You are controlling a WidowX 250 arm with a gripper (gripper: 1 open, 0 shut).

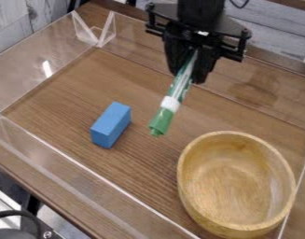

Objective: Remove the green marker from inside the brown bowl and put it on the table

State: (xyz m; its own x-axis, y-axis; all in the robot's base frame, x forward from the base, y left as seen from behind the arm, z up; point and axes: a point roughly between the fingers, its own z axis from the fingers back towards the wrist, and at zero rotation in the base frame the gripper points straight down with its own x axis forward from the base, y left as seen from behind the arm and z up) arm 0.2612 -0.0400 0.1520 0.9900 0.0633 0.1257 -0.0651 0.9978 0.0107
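The table [104, 84] is a brown wood-grain surface enclosed by clear plastic walls [30, 65]. The brown bowl [238, 182] sits at the near right of the table; nothing lies inside it. The black gripper [192, 67] hangs above the middle of the table, pointing down, up and to the left of the bowl. Its fingers [182, 62] are pinched on the upper end of the green marker [170, 105]. The marker hangs tilted, green barrel at the top, dark green cap at the lower left, clear of the bowl rim and above the tabletop. A blue block [111, 124] rests on the table left of the marker, near but apart from it.
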